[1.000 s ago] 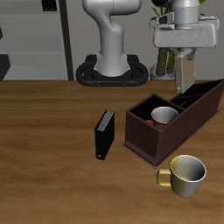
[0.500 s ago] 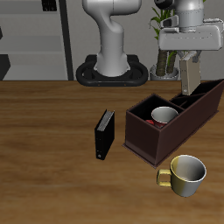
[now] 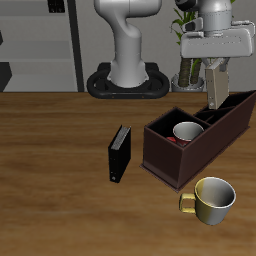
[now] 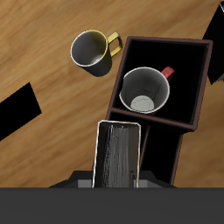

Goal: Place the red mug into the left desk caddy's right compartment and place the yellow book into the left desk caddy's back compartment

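The yellow book [image 3: 216, 88] is held upright in the gripper [image 3: 214, 68], whose fingers are clamped on its upper end, above the far end of the left desk caddy [image 3: 170, 160]. The red mug [image 4: 145, 91] is already seated in the right compartment [image 4: 191, 87]. The book is judged thin, stiff and light, with a smooth cover that could slide if the clamp is loosened early; it is best held across its flat faces near the top edge. The black book [image 3: 119, 153] and the cream mug [image 3: 211, 200] stand on the table, near the caddy
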Robot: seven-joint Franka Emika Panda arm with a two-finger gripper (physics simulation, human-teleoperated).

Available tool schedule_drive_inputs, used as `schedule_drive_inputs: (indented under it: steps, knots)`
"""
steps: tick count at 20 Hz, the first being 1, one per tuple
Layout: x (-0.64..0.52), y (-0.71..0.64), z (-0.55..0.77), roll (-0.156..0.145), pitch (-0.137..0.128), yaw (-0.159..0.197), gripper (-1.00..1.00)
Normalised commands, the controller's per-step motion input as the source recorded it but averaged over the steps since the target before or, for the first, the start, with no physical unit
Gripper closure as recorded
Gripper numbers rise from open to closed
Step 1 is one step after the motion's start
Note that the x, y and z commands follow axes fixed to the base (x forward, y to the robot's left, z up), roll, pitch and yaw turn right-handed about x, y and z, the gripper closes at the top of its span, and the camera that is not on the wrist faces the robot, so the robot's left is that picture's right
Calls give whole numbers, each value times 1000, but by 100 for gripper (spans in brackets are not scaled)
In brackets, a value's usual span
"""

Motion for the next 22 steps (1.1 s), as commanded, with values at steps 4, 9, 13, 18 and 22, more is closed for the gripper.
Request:
schedule_drive_inputs:
  steps: [4, 9, 13, 18, 22]
  knots:
    - [5, -31, -31, 10, -12, 14, 100]
    - [59, -80, -142, -5, 13, 4, 100]
    - [84, -41, -231, 2, 25, 9, 100]
    - [61, -42, -161, -2, 28, -3, 100]
    - [28, 17, -166, 15, 38, -15, 100]
